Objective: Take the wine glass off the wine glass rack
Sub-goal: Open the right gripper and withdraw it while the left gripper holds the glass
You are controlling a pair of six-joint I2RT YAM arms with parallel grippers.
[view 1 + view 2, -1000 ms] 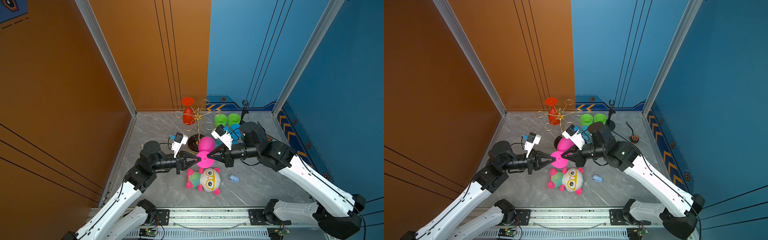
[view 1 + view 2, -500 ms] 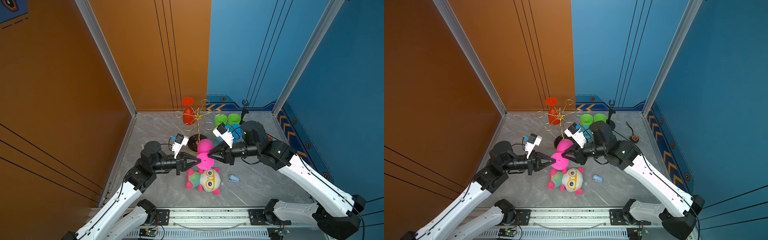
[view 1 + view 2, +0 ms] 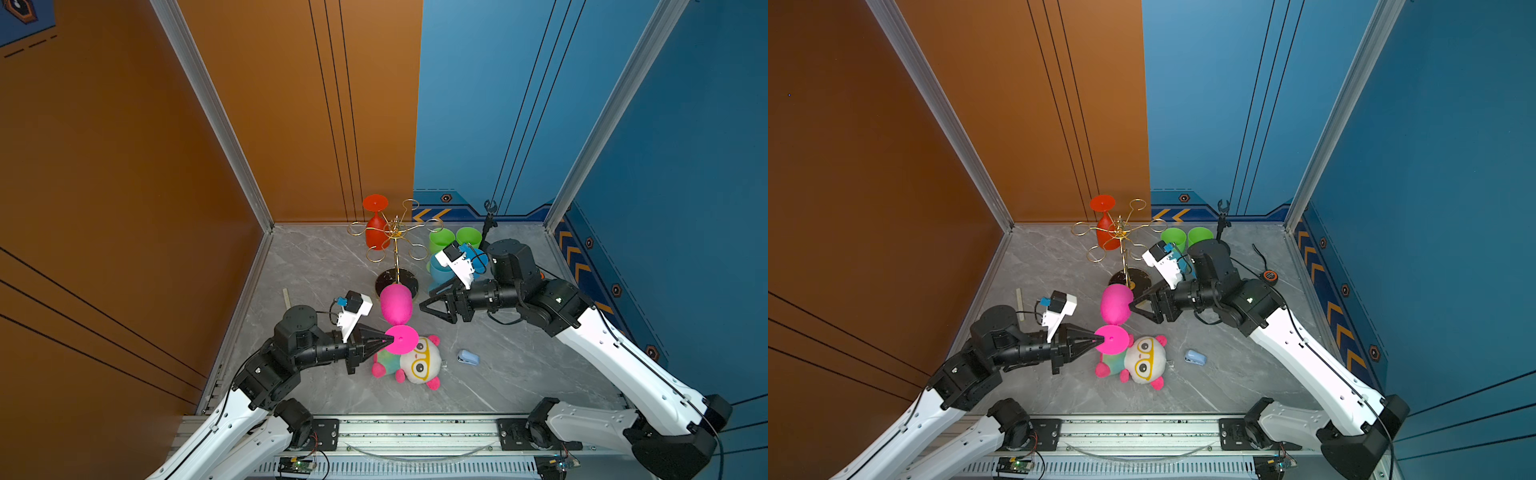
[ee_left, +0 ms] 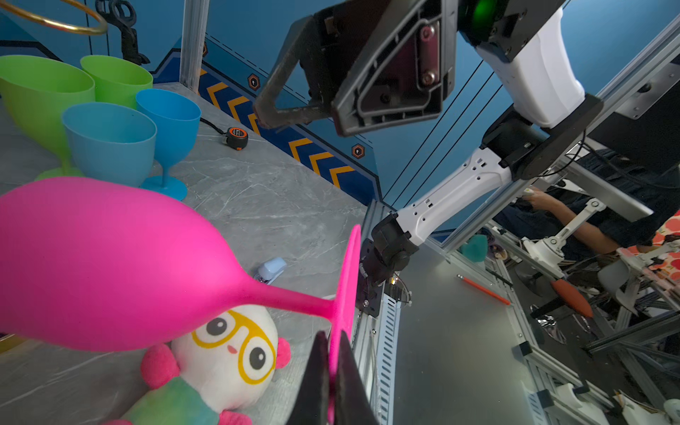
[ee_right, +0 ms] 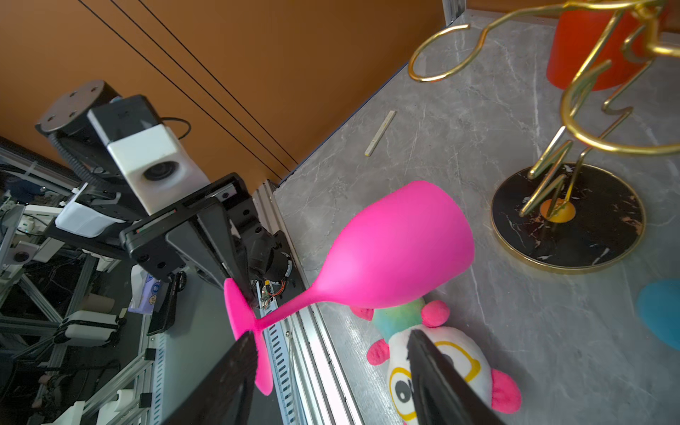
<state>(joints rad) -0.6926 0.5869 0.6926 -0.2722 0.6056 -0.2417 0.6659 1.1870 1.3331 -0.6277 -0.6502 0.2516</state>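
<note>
- The left gripper (image 3: 390, 340) is clamped tight on the rim of the pink wine glass's round foot. The wrist view shows both fingertips (image 4: 318, 353) pinching it.
- The pink wine glass (image 3: 396, 305) lies sideways in the air off those tips, free of the rack, with its bowl pointing towards the rack base.
- A plush toy (image 3: 419, 363) lies on the table below the left gripper's tips.
- The gold wine glass rack (image 3: 395, 230) stands beyond the pink bowl. A red wine glass (image 3: 376, 237) hangs on it foot-up.
- The right gripper (image 5: 329, 336) has its jaws spread and grips nothing, just beside the pink bowl.
- Green glasses (image 3: 442, 241) and blue glasses (image 3: 440, 270) stand behind the right gripper.
</note>
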